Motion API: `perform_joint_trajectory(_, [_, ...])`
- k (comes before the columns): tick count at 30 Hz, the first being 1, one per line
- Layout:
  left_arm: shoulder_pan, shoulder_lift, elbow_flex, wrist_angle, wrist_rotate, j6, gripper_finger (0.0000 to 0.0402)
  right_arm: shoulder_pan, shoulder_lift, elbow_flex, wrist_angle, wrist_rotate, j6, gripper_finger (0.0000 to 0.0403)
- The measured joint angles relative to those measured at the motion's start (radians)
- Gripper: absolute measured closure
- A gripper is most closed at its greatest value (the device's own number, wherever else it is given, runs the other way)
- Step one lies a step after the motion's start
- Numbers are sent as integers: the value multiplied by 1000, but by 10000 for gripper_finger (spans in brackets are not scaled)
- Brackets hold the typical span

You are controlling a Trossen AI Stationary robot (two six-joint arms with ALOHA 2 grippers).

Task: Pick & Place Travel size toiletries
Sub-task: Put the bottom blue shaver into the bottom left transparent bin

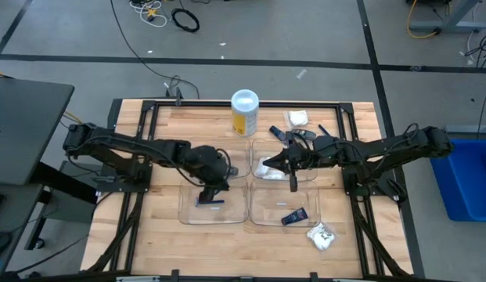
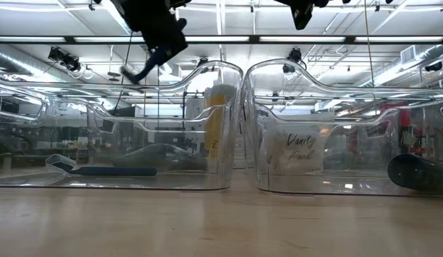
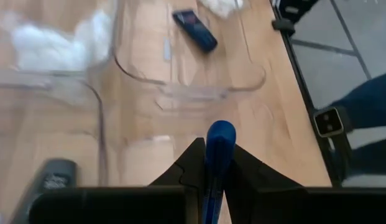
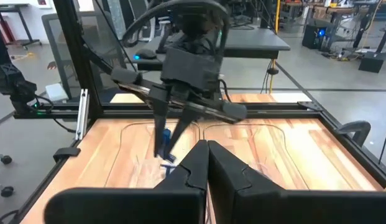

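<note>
My left gripper (image 1: pixel 212 193) hangs over the near-left clear tray (image 1: pixel 188 215), shut on a thin blue razor (image 3: pixel 219 138), which the low view shows high above the tray (image 2: pixel 141 68). A second blue razor (image 2: pixel 107 170) lies flat on that tray's floor. My right gripper (image 1: pixel 293 171) hovers over the far-right tray (image 1: pixel 309 160), shut with nothing between its fingers (image 4: pixel 206 155). A white packet (image 1: pixel 268 166) lies in that tray. A dark blue tube (image 1: pixel 294 216) lies in the near-right tray. My left gripper pinches the razor's blue handle (image 3: pixel 216 163) between its two fingers. The handle runs along the fingers, and its rounded end sticks out past the fingertips. The fingers slant downward from above. The razor is lifted clear, tilted down over the near-left tray.
A tall yellow canister with a white lid (image 1: pixel 244 113) stands at the far middle. Grey sticks (image 1: pixel 299 135) and a white packet (image 1: pixel 297 119) lie at the far right. Another white packet (image 1: pixel 322 235) lies on the bare wood near the front right. The black frame (image 1: pixel 149 106) borders the table.
</note>
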Motion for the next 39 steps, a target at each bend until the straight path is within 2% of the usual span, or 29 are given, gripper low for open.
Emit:
perform_joint_trajectory(7, [-40, 0, 0, -62, 2, -59, 360, 0, 0, 0, -2, 0, 0, 393])
perform_joint_trajectory(19, [-159, 1, 0, -59, -11, -162, 357, 0, 0, 0, -3, 0, 42, 394])
perform_joint_trajectory(27, [-168, 1, 0, -59, -31, -166, 361, 0, 0, 0, -3, -1, 42, 394])
perform_joint_trajectory(39, [-168, 1, 0, -61, -27, -220, 263, 0, 0, 0, -3, -1, 42, 394])
